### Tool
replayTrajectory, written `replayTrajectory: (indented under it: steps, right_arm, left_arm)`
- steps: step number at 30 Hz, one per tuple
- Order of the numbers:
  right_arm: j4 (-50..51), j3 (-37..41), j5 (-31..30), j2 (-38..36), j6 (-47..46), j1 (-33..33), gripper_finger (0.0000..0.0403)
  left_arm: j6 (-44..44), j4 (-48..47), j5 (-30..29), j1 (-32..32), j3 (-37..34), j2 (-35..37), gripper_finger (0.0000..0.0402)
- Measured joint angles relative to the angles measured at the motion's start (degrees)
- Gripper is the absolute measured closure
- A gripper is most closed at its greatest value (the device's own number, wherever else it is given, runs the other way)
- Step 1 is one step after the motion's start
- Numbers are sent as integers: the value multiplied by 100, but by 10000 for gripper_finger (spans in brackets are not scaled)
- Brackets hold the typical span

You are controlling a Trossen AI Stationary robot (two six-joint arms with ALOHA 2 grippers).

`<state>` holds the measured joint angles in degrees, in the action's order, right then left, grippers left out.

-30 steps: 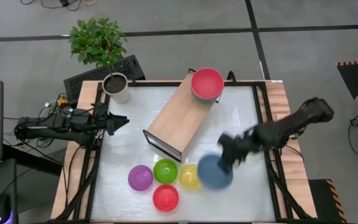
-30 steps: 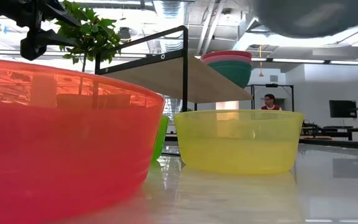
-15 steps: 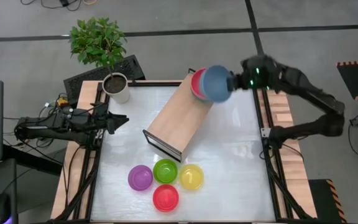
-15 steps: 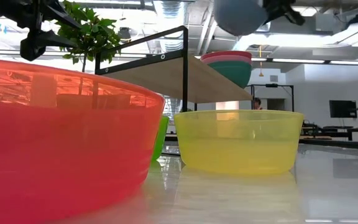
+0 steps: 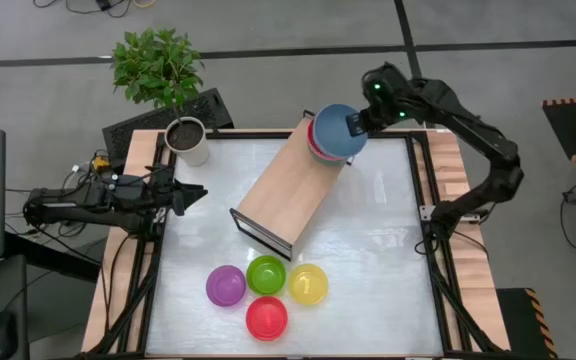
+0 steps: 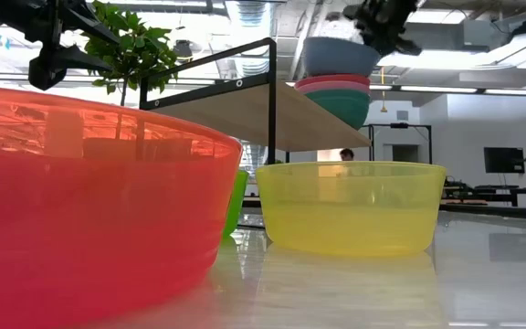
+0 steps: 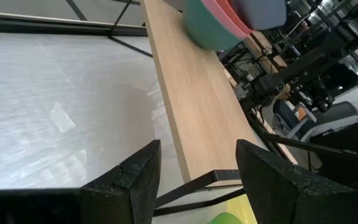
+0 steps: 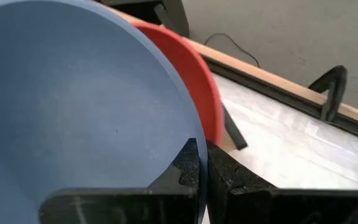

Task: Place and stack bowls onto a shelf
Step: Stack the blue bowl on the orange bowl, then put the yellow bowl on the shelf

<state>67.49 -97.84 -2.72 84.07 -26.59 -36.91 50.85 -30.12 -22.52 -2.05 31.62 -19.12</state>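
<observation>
High view: the right gripper is clamped on the rim of the blue bowl, held over the stack of larger bowls at the far end of the shelf. In my judgement the bowl sits off-centre toward the right arm; it should be centred and levelled before release. The left gripper waits at the counter's left edge, fingers apart. Purple bowl, green bowl, yellow bowl and red bowl stand empty on the counter. A white pot holds soil.

Low view: the blue bowl rests on or just above the stack; contact cannot be confirmed.

Left wrist view: the shelf board is otherwise bare.

Right wrist view: the blue bowl is empty, with the red-pink bowl showing beneath it.
</observation>
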Motion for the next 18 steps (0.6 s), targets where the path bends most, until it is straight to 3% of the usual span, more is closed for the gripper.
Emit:
replayTrajectory:
  steps: [5,18]
  right_arm:
    - [-80,-2,2,214,63,-26,372]
    - [-275,-2,173,137,182,-289,257]
  left_arm:
    - [0,-1,0,0,0,0,209]
    - [-2,-1,-28,0,0,-1,209]
